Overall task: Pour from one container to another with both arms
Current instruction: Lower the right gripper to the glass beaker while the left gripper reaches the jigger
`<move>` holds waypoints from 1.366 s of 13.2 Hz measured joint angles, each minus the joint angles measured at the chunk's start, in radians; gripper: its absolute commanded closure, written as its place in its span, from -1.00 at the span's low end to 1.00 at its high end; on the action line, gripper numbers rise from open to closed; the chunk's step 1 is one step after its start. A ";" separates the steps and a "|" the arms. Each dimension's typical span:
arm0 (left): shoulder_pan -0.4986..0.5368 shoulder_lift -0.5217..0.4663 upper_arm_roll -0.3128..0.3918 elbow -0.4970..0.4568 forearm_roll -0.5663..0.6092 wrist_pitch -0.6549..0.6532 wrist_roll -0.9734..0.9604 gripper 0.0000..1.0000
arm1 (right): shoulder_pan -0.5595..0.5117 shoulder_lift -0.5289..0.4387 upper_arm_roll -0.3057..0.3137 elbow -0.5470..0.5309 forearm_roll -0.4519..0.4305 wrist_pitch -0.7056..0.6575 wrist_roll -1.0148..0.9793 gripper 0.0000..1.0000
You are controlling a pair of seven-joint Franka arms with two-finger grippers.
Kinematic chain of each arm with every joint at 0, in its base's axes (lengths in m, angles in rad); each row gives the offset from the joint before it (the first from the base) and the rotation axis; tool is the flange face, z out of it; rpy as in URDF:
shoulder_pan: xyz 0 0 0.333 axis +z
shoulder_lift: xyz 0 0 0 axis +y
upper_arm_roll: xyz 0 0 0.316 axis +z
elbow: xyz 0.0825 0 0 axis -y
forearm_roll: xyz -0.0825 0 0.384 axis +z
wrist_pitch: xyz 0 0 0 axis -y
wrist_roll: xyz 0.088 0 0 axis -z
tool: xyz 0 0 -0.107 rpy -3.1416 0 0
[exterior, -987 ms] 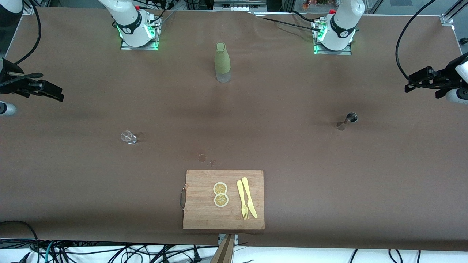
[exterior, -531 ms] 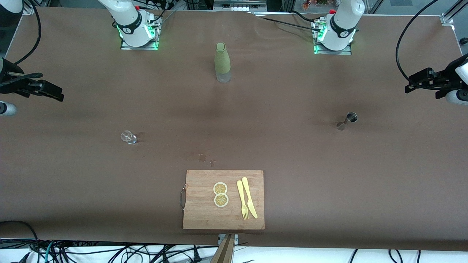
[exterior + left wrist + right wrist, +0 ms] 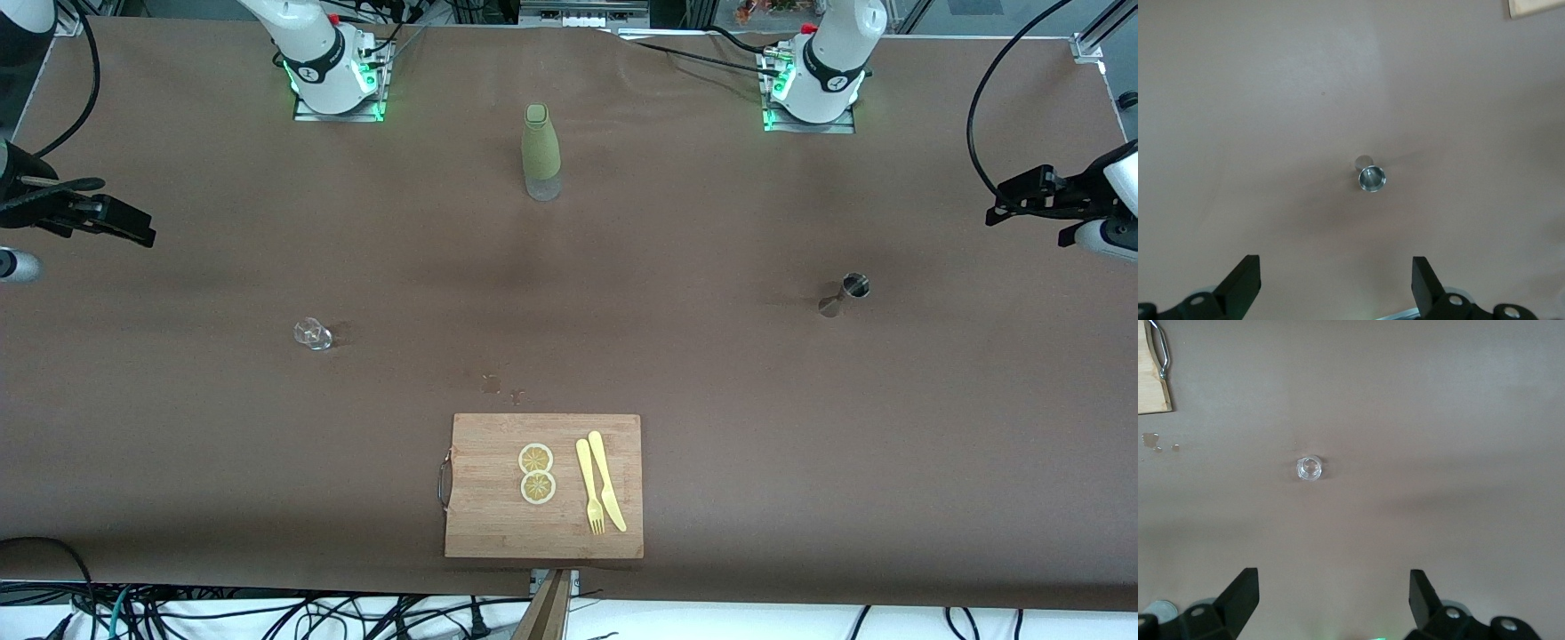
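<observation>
Front view first, and nothing is under way yet: the left gripper [image 3: 1009, 206] hangs at the right edge of the frame and the right gripper [image 3: 124, 224] at the left edge, both with fingers apart and empty, both over bare brown surface [image 3: 676, 373] well apart from any container. The metal jigger [image 3: 845, 294] stands at middle right, the small clear glass [image 3: 311, 334] at middle left, the green bottle [image 3: 540, 153] upright at top centre, long axis vertical, neck up. The cutting board [image 3: 542, 485] sits at bottom centre with lemon slices [image 3: 536, 473] and yellow cutlery [image 3: 601, 482]. By my read, every step is left: grasp, lift, bring together, pour. Over to the left wrist view: the jigger [image 3: 1371, 178] sits dead centre, upright, open mouth straight up at the camera, with fingers [image 3: 1241, 283] spread wide at the bottom of the frame. Right wrist view: same story, the glass [image 3: 1309, 468] just left of centre, upright, mouth up, fingers [image 3: 1241, 593] apart along the bottom edge, and a few droplets [image 3: 1155, 441] at the left edge.
</observation>
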 measured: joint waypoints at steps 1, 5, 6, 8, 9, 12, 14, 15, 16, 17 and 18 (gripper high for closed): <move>0.018 0.017 0.000 -0.002 -0.019 0.001 0.059 -1.00 | -0.001 0.006 -0.002 -0.001 0.000 0.001 -0.013 -1.00; 0.083 0.139 0.035 -0.005 -0.169 0.010 0.396 -1.00 | -0.003 0.067 -0.006 -0.006 0.000 0.005 -0.021 -1.00; 0.096 0.178 0.052 -0.006 -0.211 0.014 0.498 -1.00 | -0.004 0.088 -0.006 -0.006 0.000 0.006 -0.021 -1.00; 0.126 0.256 0.082 -0.006 -0.302 0.018 0.699 -1.00 | -0.006 0.126 -0.007 -0.007 0.028 0.012 -0.022 -1.00; 0.140 0.297 0.099 -0.007 -0.350 0.019 0.805 -1.00 | -0.011 0.139 -0.008 -0.006 0.044 0.015 -0.041 -1.00; 0.158 0.443 0.171 -0.009 -0.540 0.021 1.212 -1.00 | -0.050 0.176 -0.012 -0.008 0.059 0.081 -0.336 -1.00; 0.160 0.549 0.206 -0.010 -0.649 0.022 1.466 -1.00 | -0.107 0.220 -0.015 -0.012 0.094 0.183 -0.623 -1.00; 0.161 0.594 0.215 -0.010 -0.692 0.022 1.569 -1.00 | -0.139 0.248 -0.017 -0.015 0.143 0.219 -0.771 -1.00; 0.161 0.633 0.218 -0.009 -0.730 0.022 1.657 -1.00 | -0.173 0.280 -0.019 -0.017 0.206 0.244 -0.908 -1.00; 0.161 0.664 0.218 -0.009 -0.761 0.022 1.736 -1.00 | -0.204 0.314 -0.021 -0.018 0.267 0.259 -1.031 -1.00; 0.161 0.689 0.218 -0.009 -0.787 0.020 1.820 -1.00 | -0.226 0.346 -0.023 -0.019 0.317 0.270 -1.141 -1.00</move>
